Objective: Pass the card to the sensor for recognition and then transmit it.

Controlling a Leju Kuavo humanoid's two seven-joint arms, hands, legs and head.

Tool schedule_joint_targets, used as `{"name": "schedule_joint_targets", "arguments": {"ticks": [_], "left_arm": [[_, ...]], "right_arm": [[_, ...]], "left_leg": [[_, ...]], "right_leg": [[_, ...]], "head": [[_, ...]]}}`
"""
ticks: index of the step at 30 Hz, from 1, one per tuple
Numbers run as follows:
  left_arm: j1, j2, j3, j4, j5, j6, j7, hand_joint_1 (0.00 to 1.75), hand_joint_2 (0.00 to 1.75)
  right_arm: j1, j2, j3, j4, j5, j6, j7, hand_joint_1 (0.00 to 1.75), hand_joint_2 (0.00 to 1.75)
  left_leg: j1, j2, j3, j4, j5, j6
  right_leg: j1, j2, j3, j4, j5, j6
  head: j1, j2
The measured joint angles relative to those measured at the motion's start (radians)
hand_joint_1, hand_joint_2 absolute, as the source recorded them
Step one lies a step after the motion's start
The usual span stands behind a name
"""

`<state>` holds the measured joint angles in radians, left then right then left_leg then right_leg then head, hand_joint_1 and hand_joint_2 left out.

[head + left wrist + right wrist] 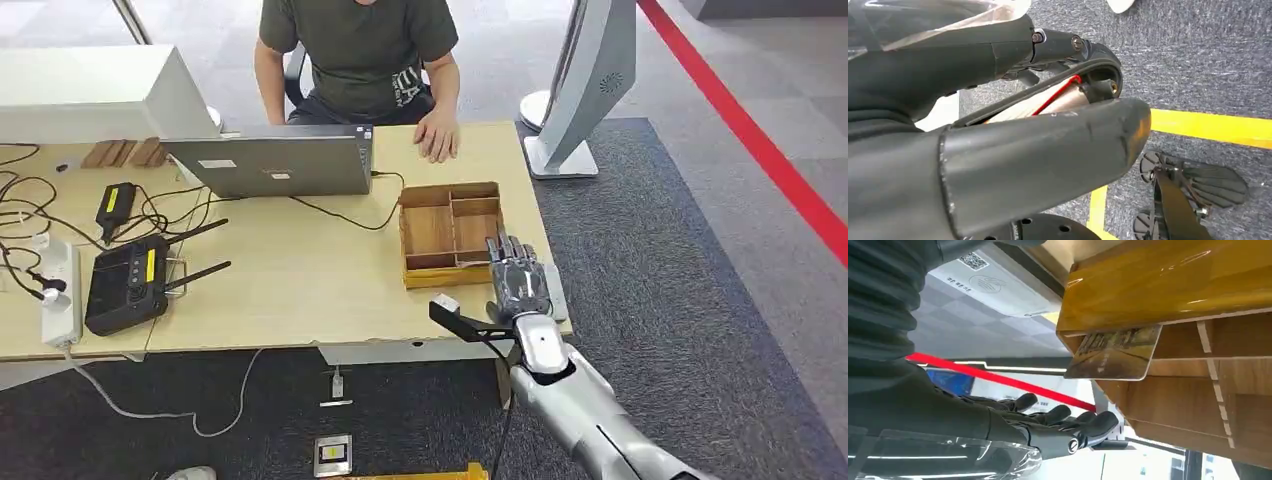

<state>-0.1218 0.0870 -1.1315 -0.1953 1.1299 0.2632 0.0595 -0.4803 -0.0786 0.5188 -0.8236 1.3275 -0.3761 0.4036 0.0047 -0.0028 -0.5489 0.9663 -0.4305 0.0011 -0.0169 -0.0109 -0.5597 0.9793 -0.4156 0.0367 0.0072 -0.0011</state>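
A card [1113, 352] with a printed picture stands on edge in a compartment of the wooden tray [1168, 285], sticking out past its wall. In the head view the tray [405, 235] sits near the table's right end. My right hand [518, 278] hovers at the tray's near right corner with fingers [1063, 415] stretched out and apart, holding nothing, a short gap from the card. A flat grey sensor pad [556, 292] lies under and beside that hand; its labelled face [993, 282] carries a QR code. My left hand [1013, 150] hangs over the floor, holding nothing.
A person sits across the table, one hand [437, 137] resting on it near the tray. A laptop [270, 160], black router [125, 285], power strip [60, 295] and cables fill the left half. A white stand [585, 90] rises right of the table.
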Motion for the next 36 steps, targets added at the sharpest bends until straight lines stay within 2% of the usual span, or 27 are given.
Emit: {"name": "schedule_joint_targets", "arguments": {"ticks": [16, 36], "left_arm": [[0.000, 0.000, 0.000, 0.000, -0.001, 0.001, 0.012, 0.00, 0.00], [0.000, 0.000, 0.000, 0.000, -0.001, 0.001, 0.012, 0.00, 0.00]], "right_arm": [[0.039, 0.012, 0.001, -0.072, 0.039, 0.036, 0.000, 0.00, 1.75], [0.052, 0.026, 0.003, -0.089, 0.046, 0.046, 0.000, 0.00, 1.75]], "left_leg": [[0.000, 0.000, 0.000, 0.000, 0.000, 0.000], [0.000, 0.000, 0.000, 0.000, 0.000, 0.000]], "right_leg": [[0.000, 0.000, 0.000, 0.000, 0.000, 0.000], [0.000, 0.000, 0.000, 0.000, 0.000, 0.000]], "head": [[0.000, 0.000], [0.000, 0.000]]}}
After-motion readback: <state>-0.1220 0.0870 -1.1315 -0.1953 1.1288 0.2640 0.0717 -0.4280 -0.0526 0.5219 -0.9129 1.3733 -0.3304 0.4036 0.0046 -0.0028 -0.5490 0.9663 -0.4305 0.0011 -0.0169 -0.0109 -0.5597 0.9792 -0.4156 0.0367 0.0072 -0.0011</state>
